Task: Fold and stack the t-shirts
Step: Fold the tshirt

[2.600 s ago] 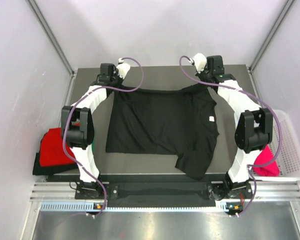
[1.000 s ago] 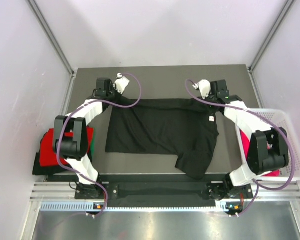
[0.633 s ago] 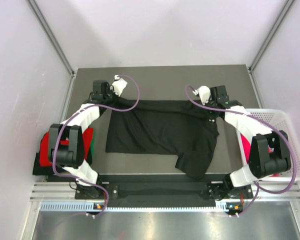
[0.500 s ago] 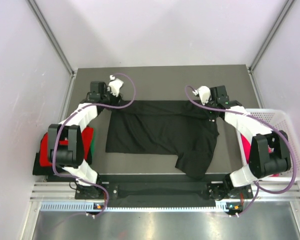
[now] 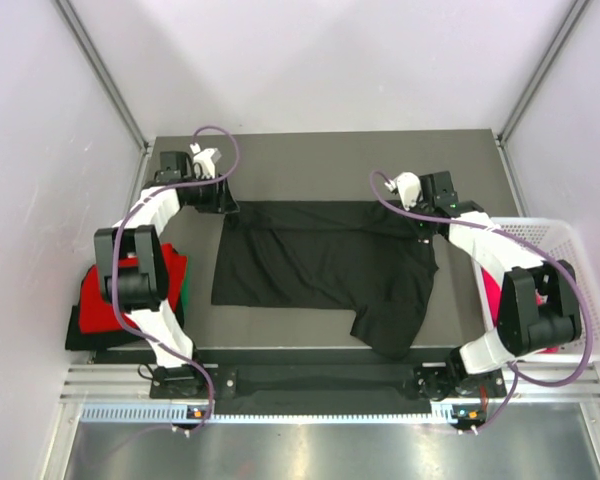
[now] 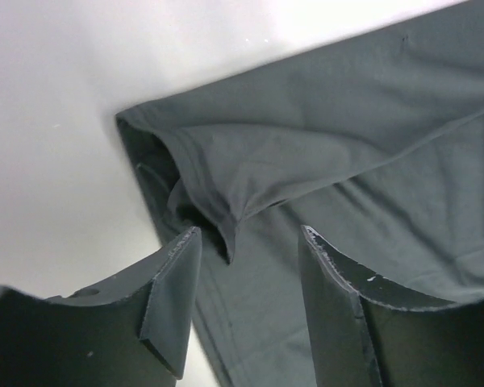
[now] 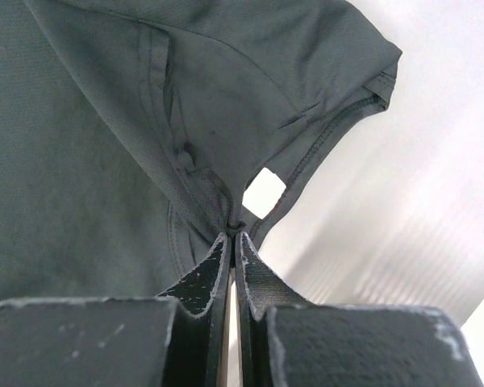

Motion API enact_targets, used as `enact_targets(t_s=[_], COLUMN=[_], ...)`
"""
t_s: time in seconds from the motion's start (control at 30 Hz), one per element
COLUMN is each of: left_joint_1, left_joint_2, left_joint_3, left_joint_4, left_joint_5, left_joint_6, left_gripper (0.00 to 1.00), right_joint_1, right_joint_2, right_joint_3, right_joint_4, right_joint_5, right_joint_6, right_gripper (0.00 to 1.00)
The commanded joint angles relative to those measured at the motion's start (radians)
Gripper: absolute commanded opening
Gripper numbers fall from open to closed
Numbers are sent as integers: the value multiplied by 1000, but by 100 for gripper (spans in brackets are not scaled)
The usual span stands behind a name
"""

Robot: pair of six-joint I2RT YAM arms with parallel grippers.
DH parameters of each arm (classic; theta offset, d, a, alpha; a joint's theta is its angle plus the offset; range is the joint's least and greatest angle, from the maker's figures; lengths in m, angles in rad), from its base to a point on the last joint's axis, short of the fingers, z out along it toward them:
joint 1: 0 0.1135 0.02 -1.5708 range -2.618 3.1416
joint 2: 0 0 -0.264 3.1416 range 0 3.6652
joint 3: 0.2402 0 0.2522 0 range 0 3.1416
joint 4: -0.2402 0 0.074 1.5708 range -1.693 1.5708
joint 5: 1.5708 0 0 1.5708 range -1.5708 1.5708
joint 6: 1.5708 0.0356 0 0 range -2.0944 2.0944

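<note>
The left tool (image 6: 248,242) is seen with its jaws parted to a middling width and nothing clamped between them. The folded corner of the black t-shirt (image 5: 320,265) lies on the worktop (image 5: 310,160) just beyond the fingertips. The right tool (image 7: 233,236) is pressed fully together, and a pinch of the same shirt is caught in it at the collar seam, right beside the small white label (image 7: 264,192).

The shirt is spread flat across the middle of the worktop, with one sleeve pointing toward the near edge.

Off the left side a red t-shirt (image 5: 100,310) is stacked, and a sliver of green t-shirt (image 5: 185,290) is glimpsed at its edge. That pile is partly covered from above by the elbow of the left arm (image 5: 135,265). On the right, the magenta-pink t-shirt (image 5: 493,290) sits in the white mesh basket (image 5: 580,290) and is largely hidden by the right arm (image 5: 525,300).

Compared with a second ago, the left jaws have been opened and the cloth let go. That tool has been drawn back toward the far-left corner, off the shirt's edge. The shirt's far edge, held up nearer the back of the worktop earlier, has been laid down closer in. The right tool's pinch has been kept, but brought lower and toward the near side.
</note>
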Motion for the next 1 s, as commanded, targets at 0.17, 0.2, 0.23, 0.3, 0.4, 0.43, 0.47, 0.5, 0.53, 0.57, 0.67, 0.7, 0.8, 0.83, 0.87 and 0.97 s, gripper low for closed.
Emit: enact_targets(t_s=[0.17, 0.2, 0.23, 0.3, 0.4, 0.43, 0.47, 0.5, 0.53, 0.57, 0.67, 0.7, 0.8, 0.83, 0.87, 0.97], left_joint_1=[27, 27, 29, 29, 32, 37, 38, 40, 41, 41, 40, 40, 40, 41, 41, 50], left_joint_2=[109, 132, 144, 175, 238, 252, 265, 302, 321, 340, 393, 385, 336, 328, 324, 305], left_joint_3=[106, 127, 143, 195, 239, 249, 265, 282, 307, 328, 396, 393, 333, 324, 322, 324], left_joint_4=[23, 22, 12, -1, 17, 50, 66, 64, 64, 39, -11, -11, 43, 46, 43, 5], left_joint_5=[75, 72, 70, 79, 104, 116, 139, 145, 155, 168, 193, 187, 164, 159, 159, 165], left_joint_6=[-85, -86, -88, -91, -123, -131, -157, -184, -185, -200, -215, -215, -203, -197, -194, -191], left_gripper=[54, 54, 53, 51, 43, 43, 43, 43, 42, 40, 38, 37, 37, 37, 37, 37], right_joint_1=[14, 13, 13, 13, 13, 14, 16, 16, 16, 16, 14, 16, 16, 14, 14, 16], right_joint_2=[16, 18, 19, 21, 25, 27, 30, 31, 32, 33, 25, 22, 21, 22, 24, 28], right_joint_3=[30, 30, 30, 30, 30, 30, 28, 30, 30, 33, 33, 31, 21, 18, 14, 17], right_joint_4=[32, 30, 32, 35, 35, 35, 35, 35, 35, 33, 29, 30, 35, 38, 41, 40], right_joint_5=[-10, -10, -10, -10, -10, -8, -10, -10, -10, -10, -10, -10, -10, -10, -10, -10], right_joint_6=[12, 10, 10, 10, 15, 15, 17, 15, 15, 15, 10, 10, 9, 7, 9, 13], right_gripper=[0, 0, 0, 0, 0, 0, 0, 0, 0, 0, 0, 0, 0, 0, 0, 0])
